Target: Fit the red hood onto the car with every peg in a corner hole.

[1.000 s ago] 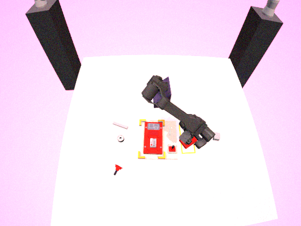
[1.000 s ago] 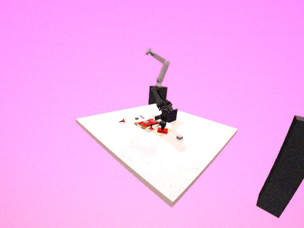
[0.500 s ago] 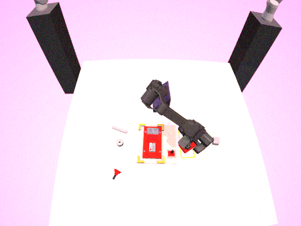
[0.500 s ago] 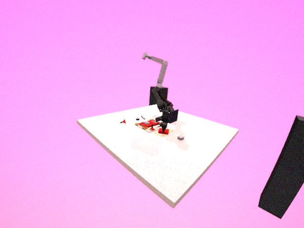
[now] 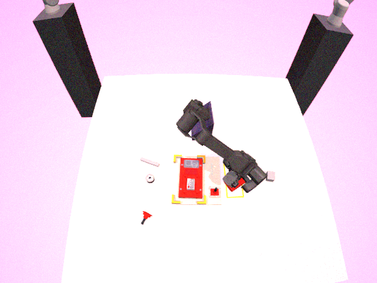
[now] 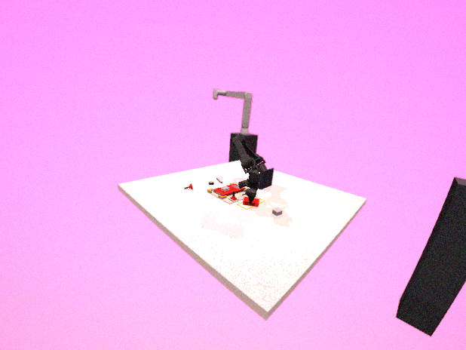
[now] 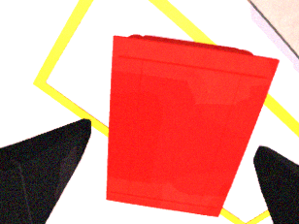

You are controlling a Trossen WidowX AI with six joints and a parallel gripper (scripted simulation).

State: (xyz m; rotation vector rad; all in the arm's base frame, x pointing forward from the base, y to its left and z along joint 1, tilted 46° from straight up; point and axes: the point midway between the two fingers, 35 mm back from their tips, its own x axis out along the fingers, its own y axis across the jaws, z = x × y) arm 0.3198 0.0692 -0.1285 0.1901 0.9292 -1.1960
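The red hood [image 5: 235, 186] [image 6: 250, 202] [image 7: 184, 120] lies roof up on the table, turned at an angle across a yellow outline [image 5: 235, 197] [image 7: 63, 42]. My gripper [image 7: 173, 140] is open and empty, pointing down over the hood. In the wrist view its black fingertips stand on either side of the hood, with gaps to both sides. The red chassis [image 5: 184, 175] [image 6: 227, 190] sits between yellow corner brackets [image 5: 175, 200] of the jig. Two grey parts and small pale pegs show on its deck; which part is the engine block is unclear. The hood's corner holes are hidden.
A red part with a black stem [image 5: 215, 191] stands between chassis and hood. A pale block [image 5: 270, 176] [image 6: 277, 211] lies just beyond the gripper. Left of the jig lie a pale bar [image 5: 149, 161], a ring [image 5: 147, 180] and a red-and-black piece [image 5: 146, 215].
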